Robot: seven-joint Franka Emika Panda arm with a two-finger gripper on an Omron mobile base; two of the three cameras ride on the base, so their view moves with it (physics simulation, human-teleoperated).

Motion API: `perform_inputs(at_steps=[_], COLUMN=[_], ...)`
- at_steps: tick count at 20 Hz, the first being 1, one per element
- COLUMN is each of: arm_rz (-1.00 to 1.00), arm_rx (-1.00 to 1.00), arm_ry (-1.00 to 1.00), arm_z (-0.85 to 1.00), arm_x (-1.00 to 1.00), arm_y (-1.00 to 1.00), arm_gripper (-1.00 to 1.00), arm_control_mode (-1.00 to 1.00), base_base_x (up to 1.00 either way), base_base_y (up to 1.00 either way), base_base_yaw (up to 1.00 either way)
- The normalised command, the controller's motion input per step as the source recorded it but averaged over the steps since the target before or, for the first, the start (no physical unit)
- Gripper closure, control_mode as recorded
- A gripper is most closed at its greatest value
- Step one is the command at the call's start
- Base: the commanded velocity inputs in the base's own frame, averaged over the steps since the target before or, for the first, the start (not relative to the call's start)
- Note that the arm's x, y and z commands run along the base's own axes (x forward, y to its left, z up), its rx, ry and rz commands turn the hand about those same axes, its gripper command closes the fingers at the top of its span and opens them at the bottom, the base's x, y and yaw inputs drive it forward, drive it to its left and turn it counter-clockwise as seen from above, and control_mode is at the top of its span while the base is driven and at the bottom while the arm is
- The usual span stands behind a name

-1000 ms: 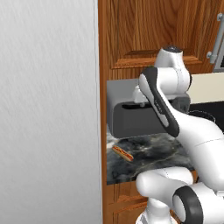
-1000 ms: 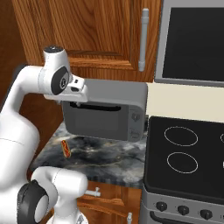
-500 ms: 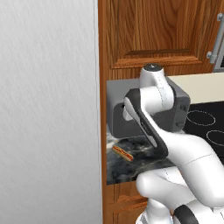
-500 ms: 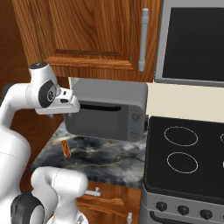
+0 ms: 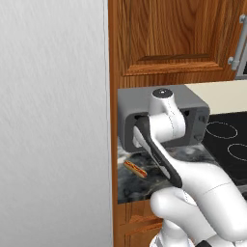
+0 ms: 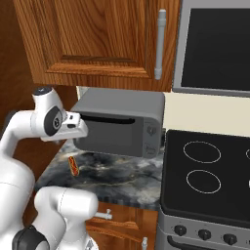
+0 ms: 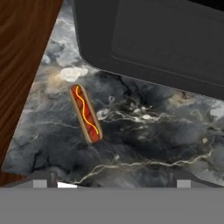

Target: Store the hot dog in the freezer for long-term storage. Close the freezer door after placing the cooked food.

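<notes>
The hot dog (image 7: 85, 113), an orange-red sausage with a yellow squiggle in a tan bun, lies on the dark marble counter (image 7: 144, 144) near its left end. It also shows as the hot dog (image 6: 73, 165) and the hot dog (image 5: 135, 169). My gripper (image 7: 113, 183) hangs above the counter, open, with the hot dog ahead and left of centre between its wide-set tips. The hand (image 6: 75, 131) sits in front of the toaster oven's left end. A tall light grey fridge panel (image 5: 53, 120) stands at the left. The freezer's inside is out of view, and I cannot tell whether this panel is its door.
A grey toaster oven (image 6: 122, 122) stands at the back of the counter, close behind the hot dog. A wooden cabinet side (image 7: 22, 43) borders the counter's left edge. A black stove (image 6: 210, 166) lies to the right, a microwave (image 6: 215, 44) above it, and upper cabinets (image 6: 97, 39) overhead.
The arm has swung left and lowered, bringing the hand from in front of the upper cabinet to above the counter's left end. The hot dog has not moved.
</notes>
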Motion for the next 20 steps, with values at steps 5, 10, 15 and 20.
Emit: perform_inputs(at_steps=[5, 10, 15, 20], arm_rz=[0.07, 0.15, 0.07, 0.00], arm_rx=[0.02, 0.00, 0.00, 0.00], arm_ry=[0.00, 0.01, 0.05, 0.02], arm_z=[-0.30, -0.29, -0.24, -0.24], arm_x=[0.00, 0.00, 0.00, 0.00], arm_y=[0.03, 0.10, 0.20, 0.19], arm_gripper=[-1.00, -1.00, -1.00, -1.00], arm_control_mode=[-1.00, -1.00, -1.00, -1.00], base_base_x=[0.00, 0.00, 0.00, 0.00], base_base_y=[0.00, 0.00, 0.00, 0.00], base_base_yaw=[0.00, 0.00, 0.00, 0.00])
